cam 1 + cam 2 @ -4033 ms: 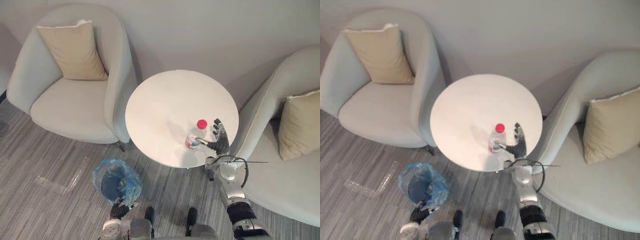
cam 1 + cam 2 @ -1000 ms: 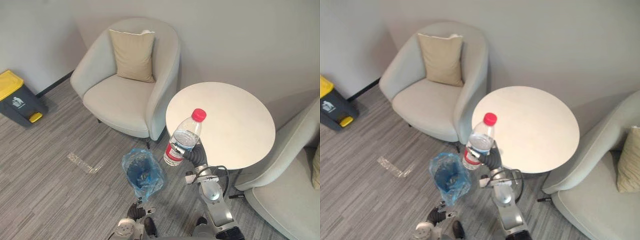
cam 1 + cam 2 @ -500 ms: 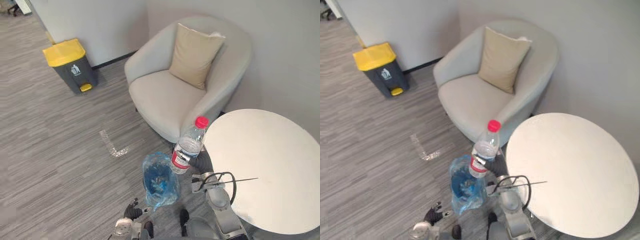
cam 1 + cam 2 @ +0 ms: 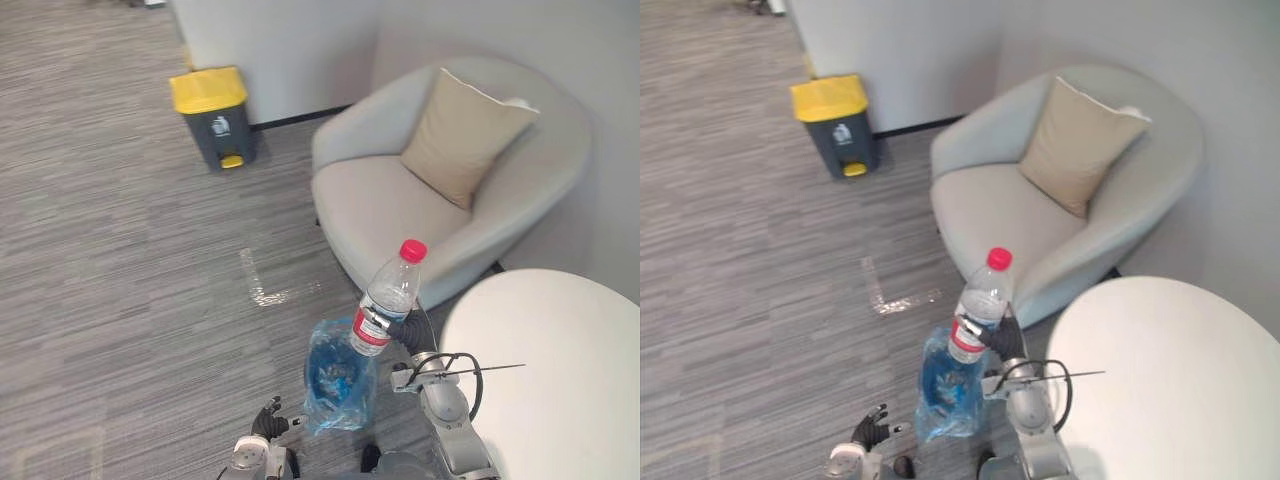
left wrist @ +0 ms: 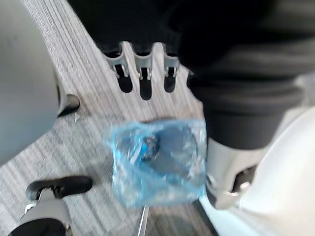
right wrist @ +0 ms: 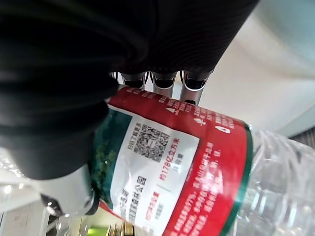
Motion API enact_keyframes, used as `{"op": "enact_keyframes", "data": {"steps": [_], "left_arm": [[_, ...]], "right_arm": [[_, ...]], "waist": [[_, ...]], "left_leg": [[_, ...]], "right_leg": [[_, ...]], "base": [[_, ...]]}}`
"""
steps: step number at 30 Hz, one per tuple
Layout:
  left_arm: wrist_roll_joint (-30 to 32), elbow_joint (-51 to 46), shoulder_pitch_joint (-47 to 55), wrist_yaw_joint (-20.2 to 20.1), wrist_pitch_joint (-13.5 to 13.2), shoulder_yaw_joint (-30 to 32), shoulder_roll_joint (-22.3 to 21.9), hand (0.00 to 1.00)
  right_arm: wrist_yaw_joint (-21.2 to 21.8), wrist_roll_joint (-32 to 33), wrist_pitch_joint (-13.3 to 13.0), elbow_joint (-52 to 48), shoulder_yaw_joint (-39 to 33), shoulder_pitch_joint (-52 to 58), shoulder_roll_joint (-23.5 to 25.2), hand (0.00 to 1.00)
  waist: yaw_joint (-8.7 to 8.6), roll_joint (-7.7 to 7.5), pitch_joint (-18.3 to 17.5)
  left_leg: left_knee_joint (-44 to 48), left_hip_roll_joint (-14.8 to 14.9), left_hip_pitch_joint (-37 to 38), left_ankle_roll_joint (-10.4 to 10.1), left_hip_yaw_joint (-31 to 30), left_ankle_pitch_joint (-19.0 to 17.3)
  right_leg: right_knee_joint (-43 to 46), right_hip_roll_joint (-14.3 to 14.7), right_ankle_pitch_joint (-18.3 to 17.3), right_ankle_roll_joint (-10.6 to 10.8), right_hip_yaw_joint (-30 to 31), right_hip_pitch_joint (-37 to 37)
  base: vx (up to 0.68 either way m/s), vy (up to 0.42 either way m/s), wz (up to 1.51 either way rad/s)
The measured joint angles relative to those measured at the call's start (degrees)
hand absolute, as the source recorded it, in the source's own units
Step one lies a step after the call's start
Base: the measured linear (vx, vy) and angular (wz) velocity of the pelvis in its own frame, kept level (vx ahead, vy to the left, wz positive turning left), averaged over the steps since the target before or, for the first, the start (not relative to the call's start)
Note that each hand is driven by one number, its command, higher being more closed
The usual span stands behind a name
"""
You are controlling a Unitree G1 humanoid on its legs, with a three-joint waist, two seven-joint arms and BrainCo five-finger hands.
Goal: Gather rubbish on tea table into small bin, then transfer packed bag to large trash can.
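My right hand [image 4: 410, 335] is shut on a clear plastic water bottle [image 4: 385, 300] with a red cap and a red label [image 6: 172, 162]. It holds the bottle nearly upright in the air, just off the table's edge. The bottle's base hangs above the right rim of the small bin [image 4: 338, 385], which is lined with a blue plastic bag and stands on the floor with rubbish inside. My left hand [image 4: 268, 420] hangs low beside the bin with straight fingers [image 5: 140, 73] and holds nothing. The left wrist view looks down on the blue bag [image 5: 157, 162].
The round white tea table [image 4: 560, 380] is at the lower right. A grey armchair [image 4: 370, 200] with a beige cushion [image 4: 460, 140] stands behind the bin. The large grey trash can with a yellow lid [image 4: 215, 125] stands against the far wall, across grey carpet.
The camera has swung left, so the chair, table and trash can slide right in view. The bottle stays in my right hand, close over the bin. The left hand hangs as before.
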Motion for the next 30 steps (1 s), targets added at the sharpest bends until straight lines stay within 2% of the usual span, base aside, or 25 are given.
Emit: {"op": "enact_keyframes", "data": {"steps": [5,11,14,15,16,18,20,24,30], "left_arm": [[0.0,-0.2,1.3,1.1,-0.6,0.1,0.6,0.00],[-0.2,-0.3,1.2,2.3,-1.2,0.5,0.8,0.00],[-1.4,-1.6,-0.4,2.7,-2.5,0.7,0.9,0.00],[-2.3,-2.2,-2.1,3.0,-2.7,0.6,0.8,0.00],[-2.7,-2.6,-3.5,3.4,-2.7,0.6,0.8,0.00],[-3.7,-3.4,-5.2,3.8,-2.9,0.7,0.9,0.00],[-5.6,-5.3,-7.4,4.9,-3.4,0.7,1.2,0.00],[-8.8,-6.0,-10.4,5.6,-3.5,0.8,2.1,0.00],[-10.8,-6.2,-15.3,7.3,-3.6,1.2,1.7,0.00]], "right_arm": [[0.0,-2.4,-0.8,10.1,4.5,-1.9,-0.1,1.00],[-0.1,-6.8,-0.9,18.8,8.8,-6.8,-2.3,1.00],[-0.2,-8.7,-1.1,20.0,12.2,-13.2,-3.8,1.00],[-0.1,-9.0,-1.3,20.1,13.4,-16.9,-5.2,1.00],[0.0,-9.0,-1.3,20.3,14.5,-19.9,-6.4,1.00],[-0.1,-9.1,-1.3,21.2,14.8,-23.4,-8.0,1.00],[-0.2,-9.1,-1.0,23.6,15.2,-28.4,-10.6,1.00],[-1.4,-9.1,-0.2,26.0,15.4,-34.4,-14.4,1.00],[-2.7,-8.4,0.9,27.7,14.8,-41.7,-17.9,1.00]], "waist": [[0.21,0.72,-0.3],[0.35,1.09,1.1],[0.36,1.91,5.0],[0.44,3.23,7.6],[0.77,4.28,9.9],[0.79,5.05,13.1],[1.41,5.44,16.3],[2.34,5.73,17.6],[3.59,6.16,17.8]], "left_leg": [[-5.9,-1.1,4.9,0.8,2.4,2.0],[-7.3,-0.9,3.8,1.1,4.6,3.4],[4.7,1.3,-5.7,2.1,5.1,-1.1],[12.1,3.2,-11.0,2.5,4.9,-3.7],[16.1,4.1,-15.0,2.8,4.6,-4.9],[19.2,4.5,-18.3,3.1,4.0,-5.7],[23.6,4.7,-24.6,3.3,3.9,-6.6],[28.2,5.1,-34.1,3.5,3.5,-6.7],[32.1,5.0,-44.1,5.0,2.3,-6.1]], "right_leg": [[-0.2,-0.3,0.5,0.9,2.9,0.8],[3.4,0.0,0.7,1.0,5.9,-3.4],[6.9,0.3,1.0,1.0,7.5,-9.5],[8.7,1.0,0.9,0.9,7.8,-12.8],[10.4,1.3,0.9,1.0,7.9,-15.7],[12.7,1.1,0.7,1.2,7.9,-18.6],[17.2,0.5,-0.4,1.5,8.0,-25.0],[21.4,-0.1,-0.3,1.5,7.9,-34.2],[25.8,-1.0,-0.1,1.6,7.5,-43.6]], "base": [[-0.02,0.055,-0.28],[-0.08,-0.002,-0.24],[-0.23,-0.010,-0.16],[-0.28,0.040,-0.13],[-0.28,0.040,-0.11],[-0.29,0.079,0.01],[-0.33,0.089,0.04],[-0.19,0.057,0.02],[-0.09,0.040,0.07]]}}
